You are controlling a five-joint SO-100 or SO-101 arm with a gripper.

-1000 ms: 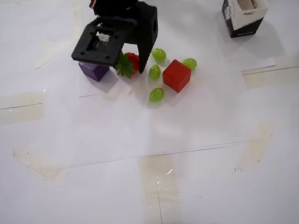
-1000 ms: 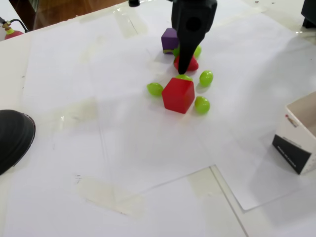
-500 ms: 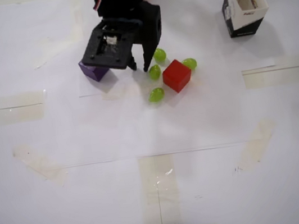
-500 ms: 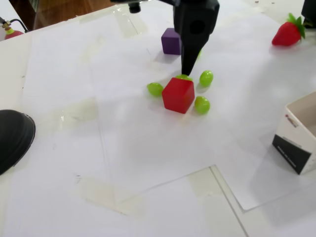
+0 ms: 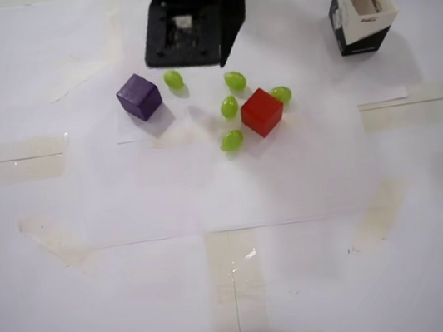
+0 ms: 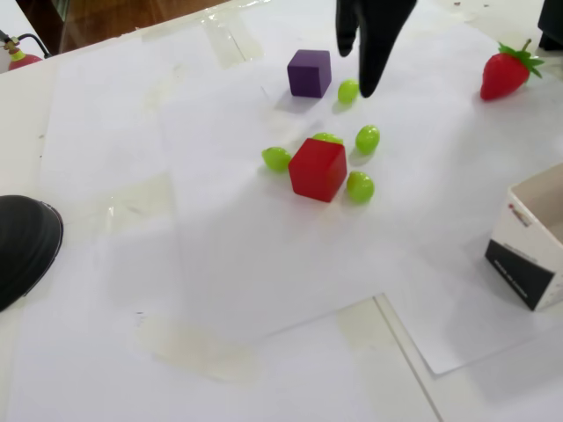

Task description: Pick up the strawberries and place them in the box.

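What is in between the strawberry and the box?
Nothing. In the fixed view, only bare white paper lies between the strawberry and the box. The overhead view does not show the strawberry.

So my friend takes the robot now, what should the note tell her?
Pincer: up above the table near the purple cube, empty; jaws look slightly apart, but it is hard to tell.
Strawberry: lying on the paper at the far right of the fixed view, away from the pincer, out of the overhead view.
Box: upright, no strawberry seen inside.
Done: nothing placed.
Left: grab the strawberry, drop it in the box.
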